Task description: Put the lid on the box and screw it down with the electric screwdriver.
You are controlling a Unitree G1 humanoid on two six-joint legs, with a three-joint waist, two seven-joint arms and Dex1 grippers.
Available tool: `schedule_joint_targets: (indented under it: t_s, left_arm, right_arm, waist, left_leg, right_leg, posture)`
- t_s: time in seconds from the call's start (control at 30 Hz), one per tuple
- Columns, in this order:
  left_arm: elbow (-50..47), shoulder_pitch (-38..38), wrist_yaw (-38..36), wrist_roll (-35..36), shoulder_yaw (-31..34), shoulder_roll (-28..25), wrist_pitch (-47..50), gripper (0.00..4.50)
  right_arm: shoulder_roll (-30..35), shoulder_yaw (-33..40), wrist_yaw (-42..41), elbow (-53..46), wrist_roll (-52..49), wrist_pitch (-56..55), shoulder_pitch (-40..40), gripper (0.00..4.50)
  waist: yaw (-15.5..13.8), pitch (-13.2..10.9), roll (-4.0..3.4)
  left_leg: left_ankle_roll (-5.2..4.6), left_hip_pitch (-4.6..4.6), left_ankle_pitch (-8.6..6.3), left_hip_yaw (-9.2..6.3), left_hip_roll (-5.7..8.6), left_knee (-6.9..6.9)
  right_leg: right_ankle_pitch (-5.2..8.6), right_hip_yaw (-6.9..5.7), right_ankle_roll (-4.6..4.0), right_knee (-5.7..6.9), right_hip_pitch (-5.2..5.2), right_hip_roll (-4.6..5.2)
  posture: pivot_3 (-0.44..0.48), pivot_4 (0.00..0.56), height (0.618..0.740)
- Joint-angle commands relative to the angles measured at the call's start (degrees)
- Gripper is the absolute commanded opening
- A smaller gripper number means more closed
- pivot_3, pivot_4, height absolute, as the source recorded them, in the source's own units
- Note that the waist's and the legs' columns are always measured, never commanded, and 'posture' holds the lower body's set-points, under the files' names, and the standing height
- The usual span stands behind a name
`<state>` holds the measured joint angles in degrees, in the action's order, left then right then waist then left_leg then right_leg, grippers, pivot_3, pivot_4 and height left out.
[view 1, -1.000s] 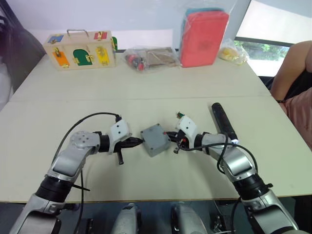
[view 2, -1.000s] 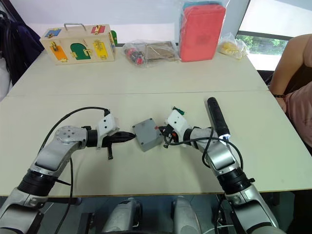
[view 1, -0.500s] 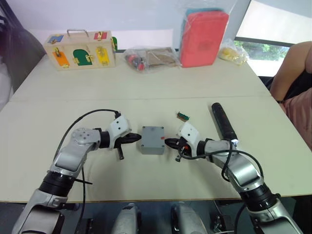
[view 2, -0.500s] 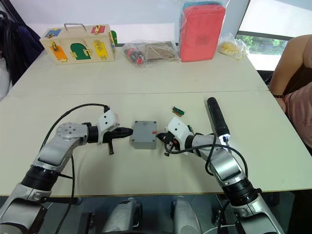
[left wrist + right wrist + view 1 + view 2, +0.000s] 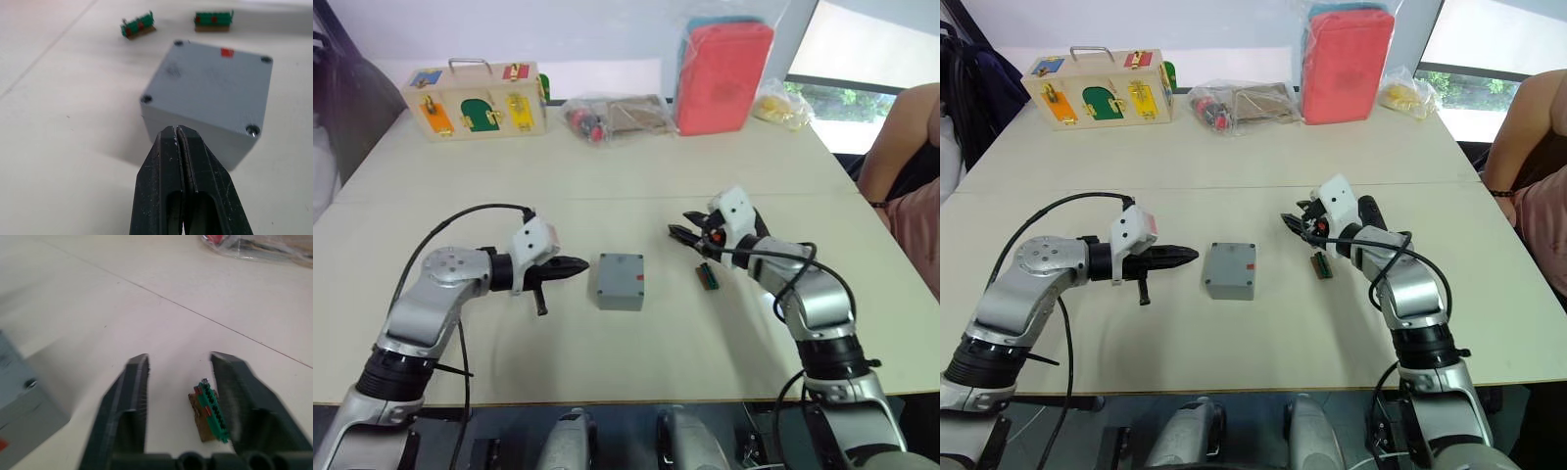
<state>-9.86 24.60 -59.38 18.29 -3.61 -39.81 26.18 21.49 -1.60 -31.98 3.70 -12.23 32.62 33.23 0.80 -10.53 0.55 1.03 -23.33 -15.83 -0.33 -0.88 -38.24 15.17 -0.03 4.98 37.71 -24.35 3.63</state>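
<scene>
The grey box (image 5: pixel 621 284) rests flat at the table's middle with the lid (image 5: pixel 210 83) on top; screw holes mark its corners and a small red mark lies near one edge. My left gripper (image 5: pixel 584 264) is shut and empty, its tip a short way to the left of the box, apart from it. My right gripper (image 5: pixel 684 227) hovers open to the right of the box and slightly further back. Just below it a green-brown connector (image 5: pixel 707 276) lies on the table, close to one finger (image 5: pixel 239 396). The electric screwdriver is hidden.
Along the far edge stand a wooden latch box (image 5: pixel 475 98), a clear bag of parts (image 5: pixel 612 116), a red case (image 5: pixel 722 76) and a yellow bag (image 5: pixel 778 106). A person (image 5: pixel 911 166) sits at the right. A second connector (image 5: pixel 138 27) lies beyond the box.
The box, tilted between both grippers a second ago, now lies flat. My right gripper has let go, opened and pulled back to the right. My left gripper has backed off slightly left.
</scene>
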Motion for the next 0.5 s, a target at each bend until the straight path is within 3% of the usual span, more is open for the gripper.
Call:
schedule_joint_targets:
  t_s: [0.03, 0.07, 0.13, 0.5]
  left_arm:
    - [-3.27, 3.1, 1.38, 2.23, 2.09, 0.32, 1.25, 0.0]
    - [-3.55, 3.42, 1.75, 2.4, 2.03, 0.44, 1.48, 0.0]
    - [-4.14, 3.9, 2.4, 2.73, 1.86, 0.75, 1.99, 0.0]
    - [-5.25, 4.0, 3.89, 2.61, 0.8, 1.4, 2.32, 0.0]
  right_arm:
    - [-1.82, 1.26, 1.9, 6.94, 0.69, -3.36, 4.32, 3.8]
    - [-1.97, 0.95, 1.8, 8.26, 1.04, -4.56, 4.72, 4.17]
    - [-2.31, 0.4, 1.87, 10.0, 1.51, -4.97, 5.23, 4.45]
    - [-5.54, 0.57, 3.81, 15.99, 2.1, -5.8, 7.03, 4.45]
  waist:
    - [-0.05, 0.0, 0.0]
    - [-0.06, 0.0, 0.0]
    - [0.02, 0.0, 0.0]
    - [0.2, 0.0, -0.01]
  left_leg:
    - [0.01, 0.0, 0.01, -0.01, 0.0, 0.0]
    - [0.01, 0.0, 0.01, -0.01, 0.0, 0.0]
    - [0.01, -0.01, 0.0, 0.0, 0.0, 0.01]
    - [0.04, 0.02, 0.02, 0.0, -0.01, 0.0]
  right_leg:
    - [0.0, 0.0, 0.0, 0.01, 0.0, 0.0]
    - [0.0, 0.0, 0.0, 0.01, 0.0, 0.0]
    - [0.0, 0.01, 0.0, -0.01, 0.0, 0.01]
    - [0.0, 0.03, -0.01, 0.09, -0.03, -0.01]
  posture:
    - [0.0, 0.15, 0.73]
    - [0.0, 0.15, 0.73]
    - [0.0, 0.15, 0.73]
    - [0.0, 0.15, 0.73]
